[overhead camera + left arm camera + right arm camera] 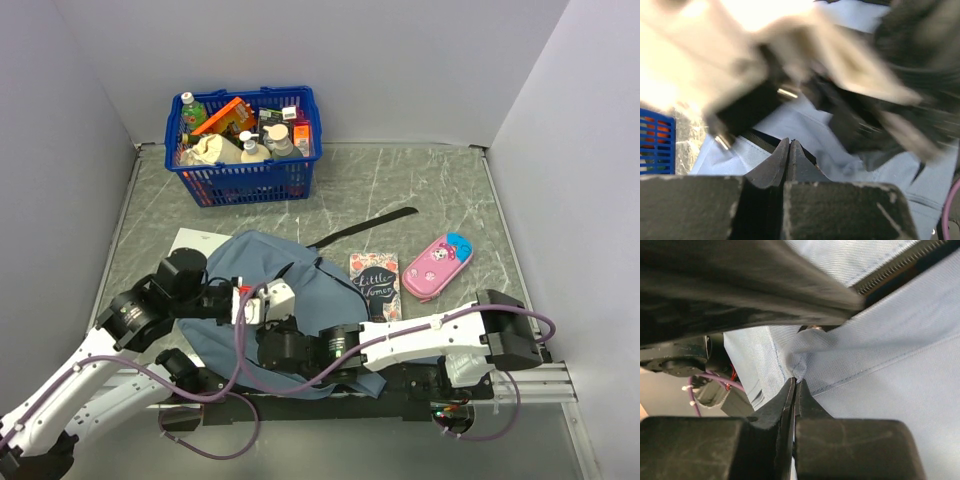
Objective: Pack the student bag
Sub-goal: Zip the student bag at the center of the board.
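On the table (440, 190), near-left, lay the student bag (255, 262). Right gripper (794, 384) pinched a fabric fold beside the zipper (890, 272); left gripper (790, 146) was pressed together on the bag's edge at the zipper. Step looked like opening the bag. Next move likely called for lifting that fold to expose the mouth.

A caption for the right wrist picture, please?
Right gripper pinches a fold of the student bag near its zipper.

plain pale grey walls (400, 60) enclose a grey marbled table (400, 190) under even light.
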Robot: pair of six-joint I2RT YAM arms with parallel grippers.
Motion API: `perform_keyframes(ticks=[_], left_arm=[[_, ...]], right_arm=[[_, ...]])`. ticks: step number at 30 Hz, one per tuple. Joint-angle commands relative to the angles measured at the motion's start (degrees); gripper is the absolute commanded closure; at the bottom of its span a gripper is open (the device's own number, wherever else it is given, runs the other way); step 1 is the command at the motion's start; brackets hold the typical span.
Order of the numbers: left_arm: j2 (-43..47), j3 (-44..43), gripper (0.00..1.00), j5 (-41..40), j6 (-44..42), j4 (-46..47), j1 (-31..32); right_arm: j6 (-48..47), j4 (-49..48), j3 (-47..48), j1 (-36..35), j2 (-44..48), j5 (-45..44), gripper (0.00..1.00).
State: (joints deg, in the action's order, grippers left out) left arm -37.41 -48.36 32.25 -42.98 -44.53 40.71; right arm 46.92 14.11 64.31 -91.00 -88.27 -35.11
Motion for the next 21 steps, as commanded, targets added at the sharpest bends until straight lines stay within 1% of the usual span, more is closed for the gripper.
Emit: perform_keyframes(ticks=[1,3,6,9,10,11,12,13,14,16,21], left_arm=[[-0.8,0.5,0.99,1.0,3.1,11.7,0.2],[-1.4,0.6,0.99,0.4,4.7,14.5,0.2],[-2.8,1.0,0.99,-2.0,6.7,18.1,0.2],[-3.4,1.9,0.99,-4.9,8.0,21.1,0.2],[-3.6,2.6,0.99,-6.0,8.7,24.1,0.2],[-3.8,3.0,0.99,-8.1,9.8,25.7,0.2],[-4.0,3.4,0.99,-9.6,10.6,27.6,0.2],[-4.6,4.2,0.99,-11.0,11.2,31.5,0.2],[-5.3,4.5,0.99,-14.0,12.6,32.9,0.2],[-7.8,4.1,0.99,-16.4,14.2,35.0,0.2],[-11.4,3.9,0.99,-15.1,16.1,36.4,0.1]], right_arm=[[-7.9,-6.0,2.6,-3.4,-0.6,2.2,1.00],[-9.9,-5.4,3.4,-4.9,-1.4,1.8,1.00],[-9.7,-5.0,2.2,-6.1,-0.5,0.6,1.00],[-10.0,-6.5,0.0,-6.7,0.9,1.6,1.00],[-11.1,-7.3,-0.3,-7.2,1.0,3.7,1.00],[-12.0,-7.6,0.4,-7.6,0.3,4.2,1.00],[-13.2,-5.6,1.3,-8.0,-0.3,4.4,1.00],[-13.8,-4.7,2.2,-8.3,-0.8,4.2,1.00],[-14.3,-3.9,3.7,-9.3,-1.7,4.1,1.00],[-17.3,-4.5,4.1,-9.9,-2.1,4.3,1.00],[-24.0,-6.3,7.1,-11.5,-4.0,7.9,1.00]])
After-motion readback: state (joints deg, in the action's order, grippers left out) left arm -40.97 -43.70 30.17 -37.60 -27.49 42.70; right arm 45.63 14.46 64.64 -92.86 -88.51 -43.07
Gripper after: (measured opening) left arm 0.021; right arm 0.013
